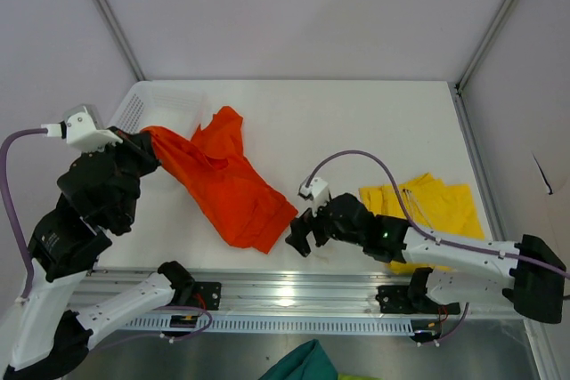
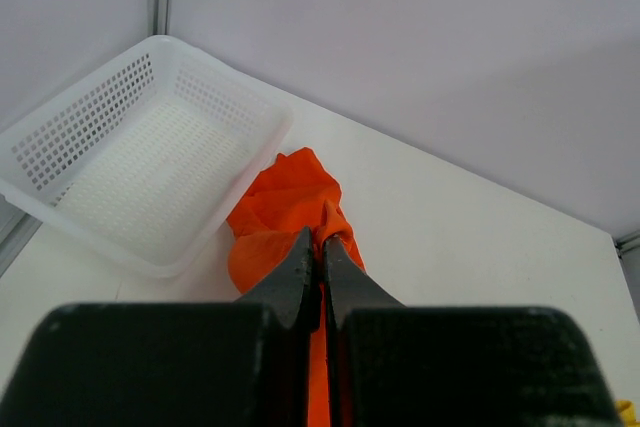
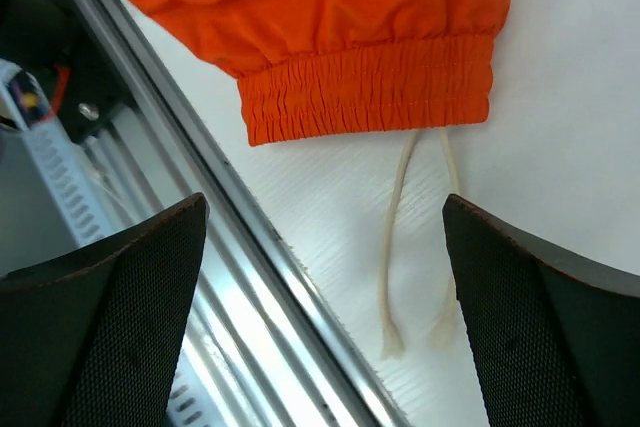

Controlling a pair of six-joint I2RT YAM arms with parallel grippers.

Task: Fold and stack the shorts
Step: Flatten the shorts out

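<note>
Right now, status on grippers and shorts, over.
Left gripper shut on orange shorts, end lifted. Right gripper open over their drawstrings. Yellow shorts lie at right. Basket beside left gripper.

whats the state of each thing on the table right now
orange shorts: unfolded, one end pinched and lifted, waistband on table
yellow shorts: rumpled, lying on table, not held
basket: upright, empty
left end effector: shut on orange shorts
right end effector: open, empty
</note>
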